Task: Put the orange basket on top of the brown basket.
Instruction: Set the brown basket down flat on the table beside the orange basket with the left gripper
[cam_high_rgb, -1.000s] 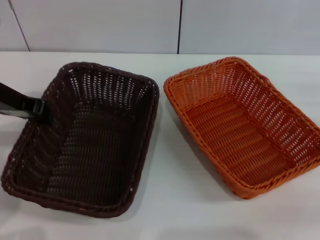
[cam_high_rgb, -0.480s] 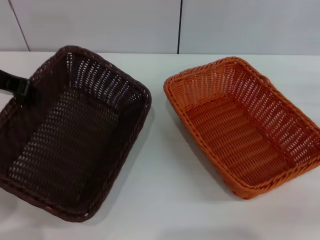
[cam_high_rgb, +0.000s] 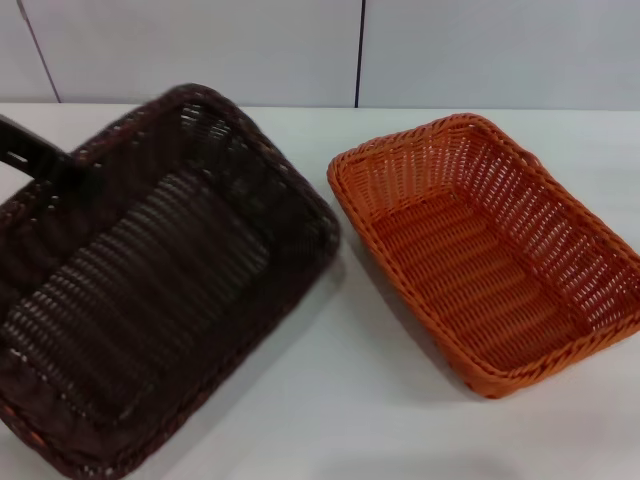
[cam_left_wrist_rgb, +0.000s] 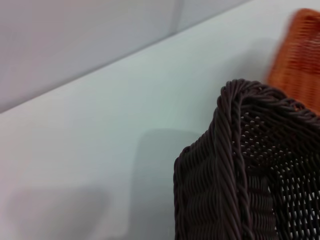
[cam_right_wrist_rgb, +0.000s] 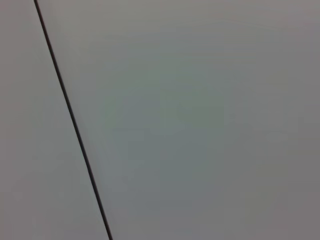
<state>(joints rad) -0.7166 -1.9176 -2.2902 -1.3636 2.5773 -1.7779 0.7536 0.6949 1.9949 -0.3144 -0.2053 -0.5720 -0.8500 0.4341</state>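
The brown basket (cam_high_rgb: 170, 280) is held off the white table at the left of the head view, tilted and turned, with its near end close to the camera. My left gripper (cam_high_rgb: 66, 172) is shut on its left rim, and only the black finger shows over the weave. The left wrist view shows the basket's braided corner (cam_left_wrist_rgb: 235, 175) close up. The orange basket (cam_high_rgb: 480, 250) rests flat on the table at the right, empty, a small gap from the brown one. Its edge shows in the left wrist view (cam_left_wrist_rgb: 300, 55). My right gripper is out of view.
The white table (cam_high_rgb: 350, 410) runs under both baskets. A pale panelled wall (cam_high_rgb: 200, 50) stands behind it with a dark vertical seam (cam_high_rgb: 359, 50). The right wrist view shows only a wall panel with a dark seam (cam_right_wrist_rgb: 70, 120).
The brown basket has risen off the table in my left gripper, tilted, and swung its right corner towards the orange basket. The orange basket has not moved.
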